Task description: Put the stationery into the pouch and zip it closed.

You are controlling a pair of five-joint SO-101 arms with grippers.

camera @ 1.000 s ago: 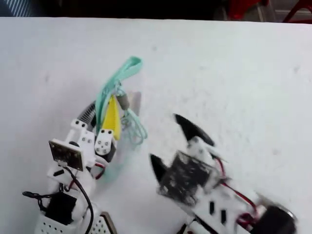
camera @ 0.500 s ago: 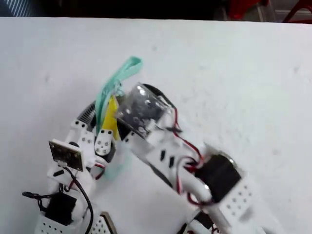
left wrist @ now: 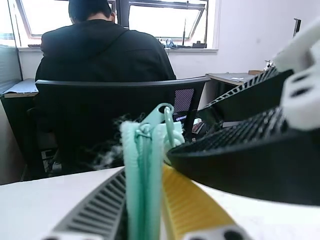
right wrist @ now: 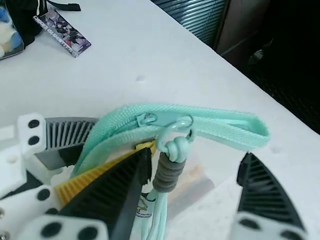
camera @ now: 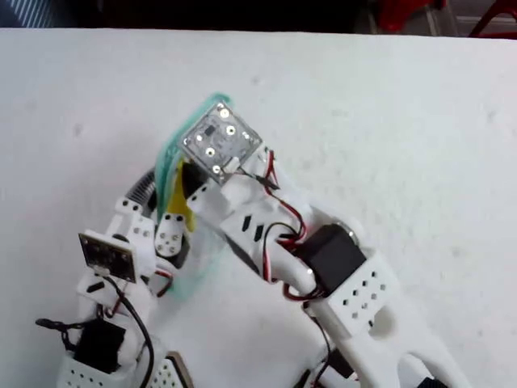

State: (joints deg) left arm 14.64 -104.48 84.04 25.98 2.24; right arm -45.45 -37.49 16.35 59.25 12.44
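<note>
Pouch (camera: 167, 162), mint green, lay on the white table (camera: 388, 105) at roughly 10 o'clock from the table's centre in the high view. Its long axis ran from 7 to 1 o'clock, and the zipped edge stood raised.

Left gripper (camera: 161, 191) sat at the pouch's 7 o'clock end. Its grey finger and yellow finger were closed tight with the mint fabric pinched between them, plain in the left wrist view.

Right arm stood at 5 o'clock and lay across the pouch toward 11 o'clock. Its wrist camera board (camera: 220, 144) covered part of the pouch's 1 o'clock end in the high view. Right gripper (right wrist: 195, 156) had its jaws spread wide, with the black fingers on either side of the zipper charm (right wrist: 174, 149). The charm was a mint knot on a ring, with a grey bead (right wrist: 166, 176) under it and cord hanging below. One finger was just beside the bead and the other well apart from it.

Zip slider (right wrist: 147, 119) sat on the zipped edge, toward the left gripper's end. Whether the teeth were closed along the whole length could not be told from this angle.

Printed card (right wrist: 62, 30) lay on the table well beyond the pouch in the right wrist view.
</note>
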